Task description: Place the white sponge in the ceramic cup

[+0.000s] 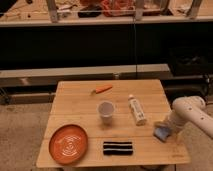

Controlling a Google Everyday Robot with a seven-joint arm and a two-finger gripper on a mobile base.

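The white sponge (160, 132) shows its blue face at the table's right front, right under the end of my arm. My gripper (166, 126) is at the sponge, at the tip of the white arm that reaches in from the right edge; whether it touches the sponge I cannot tell. The ceramic cup (105, 111) is whitish-grey and stands upright at the table's middle, well to the left of the gripper.
A long white tube (136, 110) lies between cup and sponge. A black white-striped pad (118, 147) lies at the front. An orange plate (68, 143) sits front left. A small orange object (102, 90) lies at the back. The wooden table (75, 105) faces dark shelving.
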